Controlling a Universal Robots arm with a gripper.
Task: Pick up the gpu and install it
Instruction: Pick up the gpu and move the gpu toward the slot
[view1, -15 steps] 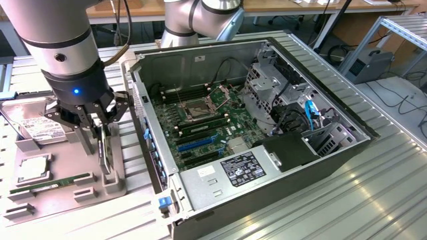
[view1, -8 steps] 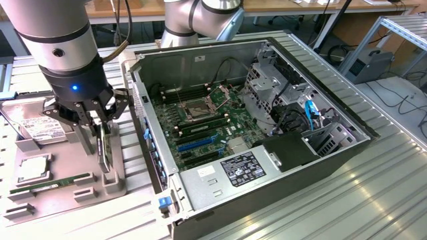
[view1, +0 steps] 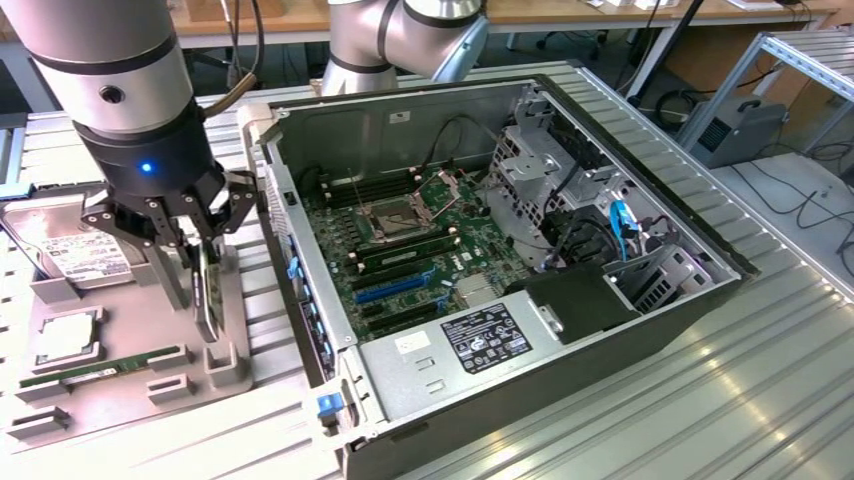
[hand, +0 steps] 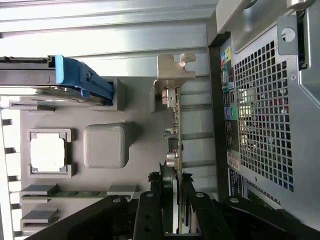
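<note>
Black claw (hand: 173, 186) astride upright gpu (hand: 175, 127), case wall (view1: 280, 195) seemingly just beside

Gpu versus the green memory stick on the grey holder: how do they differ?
The gpu stands tall; the memory stick sits low. The gpu is dark with a silvery bracket; the memory stick is green. The gripper is at the gpu, away from the memory stick. Both rest in the grey holder.

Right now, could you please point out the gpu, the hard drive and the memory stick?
gpu (hand: 173, 132): wrist view, on the board's edge, midway along.
hard drive (view1: 60, 250): exterior view, on its white label.
memory stick (view1: 107, 365): exterior view, on its green middle.
</note>
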